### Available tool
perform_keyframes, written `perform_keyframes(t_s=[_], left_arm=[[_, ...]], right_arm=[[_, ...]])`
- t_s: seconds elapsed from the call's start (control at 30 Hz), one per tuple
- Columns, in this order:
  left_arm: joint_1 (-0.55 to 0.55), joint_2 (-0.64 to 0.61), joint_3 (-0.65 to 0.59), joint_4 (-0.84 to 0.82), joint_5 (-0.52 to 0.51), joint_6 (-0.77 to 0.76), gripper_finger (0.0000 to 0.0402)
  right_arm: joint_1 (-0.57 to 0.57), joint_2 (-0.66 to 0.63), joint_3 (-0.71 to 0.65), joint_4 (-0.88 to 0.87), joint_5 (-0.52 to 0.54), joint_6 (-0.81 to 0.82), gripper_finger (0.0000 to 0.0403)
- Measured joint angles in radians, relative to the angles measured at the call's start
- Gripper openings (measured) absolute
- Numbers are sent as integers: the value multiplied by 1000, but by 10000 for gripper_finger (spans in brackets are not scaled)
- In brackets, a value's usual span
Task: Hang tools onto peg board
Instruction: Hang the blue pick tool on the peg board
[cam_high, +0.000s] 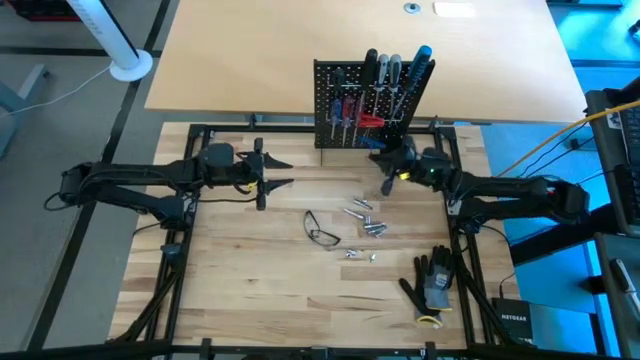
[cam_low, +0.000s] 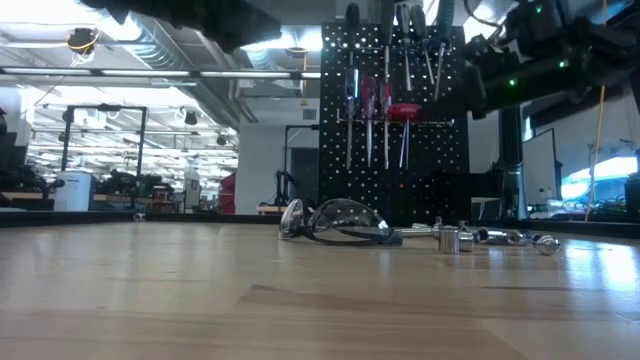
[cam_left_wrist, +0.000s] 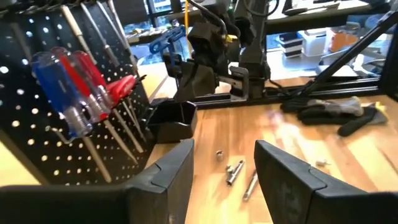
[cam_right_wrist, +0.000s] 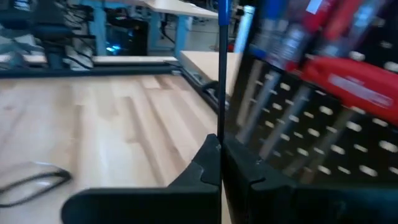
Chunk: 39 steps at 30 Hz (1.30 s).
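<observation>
**Tools on Peg Board; Right Gripper Clamped on a Thin Shaft at the Board**

Taking the table centre as the dial in the overhead view, with twelve o'clock at the far edge.

Near edge, five o'clock: a pair of black gloves (cam_high: 432, 282) lies against the right frame rail. The rest of the near half of the wooden table (cam_high: 250, 300) is bare, with wide room for movement from six through nine o'clock.

Centre: clear safety glasses (cam_high: 321, 231) lie flat, with a scatter of small metal sockets and bits (cam_high: 366, 222) just beside them toward three o'clock, apart from the glasses.

Between ten and eleven o'clock: the left gripper (cam_high: 278, 170) hangs above the table with its fingers part open and nothing between them, well apart from the loose items.

Two o'clock: the right gripper (cam_high: 388, 166) hangs well above the table, close to the peg board, jaws closed tight on a thin dark shaft (cam_right_wrist: 221, 68) that stands upright between them.

Twelve o'clock: the peg board (cam_high: 330, 105) stands upright at the table's far edge. The tools (cam_high: 385, 90), red, blue and black-handled screwdrivers, hang in a row on it. A small black cup (cam_left_wrist: 171, 118) sits at its base.

Beyond, the level view shows a large workshop hall with ceiling lights.
</observation>
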Motion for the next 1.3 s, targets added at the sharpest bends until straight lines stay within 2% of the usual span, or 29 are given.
perform_keyframes(t_s=[0.1, 0.33, 0.57, 0.7, 0.83, 1.0, 1.13, 1.3], left_arm=[[17, 0, -30, 44, 0, 16, 158], [45, 0, -98, 113, 0, 24, 159], [44, 0, -141, 164, 1, 17, 159], [44, 0, -141, 176, 1, 13, 159], [44, 0, -141, 174, 1, 2, 159], [44, 0, -141, 174, 1, -2, 159], [44, 0, -141, 186, 1, -2, 159], [44, 0, -141, 196, 1, -2, 159]], right_arm=[[-88, -1, -10, -6, -51, -8, 1], [-246, -1, -21, -53, -264, -20, 1], [-350, -9, -21, -80, -411, -33, 1], [-380, -66, -21, -77, -484, -21, 1], [-387, -147, -21, -176, -492, -23, 1], [-387, -231, -22, -320, -407, -72, 1], [-401, -240, -71, -261, -401, -73, 1], [-484, -240, -194, -101, -398, -41, 1]])
